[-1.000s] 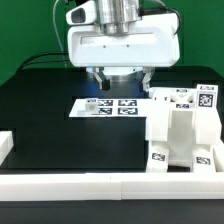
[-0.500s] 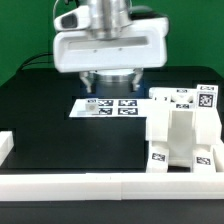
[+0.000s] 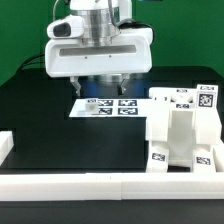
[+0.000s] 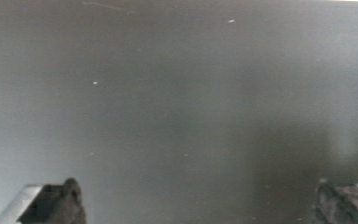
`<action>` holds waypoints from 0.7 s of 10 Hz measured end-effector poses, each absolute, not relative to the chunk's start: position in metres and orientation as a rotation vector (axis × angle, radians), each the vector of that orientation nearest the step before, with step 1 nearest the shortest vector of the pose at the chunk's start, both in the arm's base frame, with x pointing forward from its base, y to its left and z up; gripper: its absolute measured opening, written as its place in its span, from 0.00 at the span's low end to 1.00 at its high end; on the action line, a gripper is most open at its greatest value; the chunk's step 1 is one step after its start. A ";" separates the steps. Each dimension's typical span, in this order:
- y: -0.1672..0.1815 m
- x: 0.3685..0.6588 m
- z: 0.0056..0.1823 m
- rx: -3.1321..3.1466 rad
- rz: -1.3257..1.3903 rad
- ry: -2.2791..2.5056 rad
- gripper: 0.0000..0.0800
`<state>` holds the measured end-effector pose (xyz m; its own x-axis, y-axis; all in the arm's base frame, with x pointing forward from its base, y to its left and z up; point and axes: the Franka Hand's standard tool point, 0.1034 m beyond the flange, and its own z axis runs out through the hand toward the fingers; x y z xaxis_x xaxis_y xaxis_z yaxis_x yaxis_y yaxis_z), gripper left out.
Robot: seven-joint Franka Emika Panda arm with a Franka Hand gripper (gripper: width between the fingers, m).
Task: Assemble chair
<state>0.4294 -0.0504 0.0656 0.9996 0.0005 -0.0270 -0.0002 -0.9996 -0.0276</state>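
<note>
The white chair parts (image 3: pixel 181 132) stand joined as one blocky structure at the exterior view's right, with black-and-white tags on the top and front faces. My gripper (image 3: pixel 102 88) hangs open above the black table, to the exterior view's left of that structure and apart from it. Nothing is between the fingers. In the wrist view my gripper (image 4: pixel 201 205) shows both dark fingertips (image 4: pixel 51 200) set wide apart, with only the bare black table surface (image 4: pixel 176 90) between them.
A long plain white rail (image 3: pixel 100 186) edges the table's near side. A white piece (image 3: pixel 5 146) sits at the exterior view's left edge. Green wall stands behind the table.
The arm has moved toward the exterior view's left, away from the chair structure. The gripper stays open with nothing in it.
</note>
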 end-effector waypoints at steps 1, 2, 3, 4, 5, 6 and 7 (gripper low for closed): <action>-0.061 0.408 0.055 -3.109 0.095 0.001 0.81; -0.070 0.386 0.043 -3.108 0.164 0.038 0.81; -0.074 0.374 0.035 -3.107 0.212 0.061 0.81; -0.075 0.367 0.030 -3.117 0.227 0.061 0.81; -0.075 0.370 0.031 -3.116 0.220 0.061 0.81; -0.075 0.370 0.031 -3.117 0.221 0.062 0.81; -0.075 0.367 0.029 -3.118 0.230 0.063 0.81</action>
<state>0.3670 -0.0755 0.0292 0.9884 -0.0391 -0.1468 -0.0413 -0.9991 -0.0118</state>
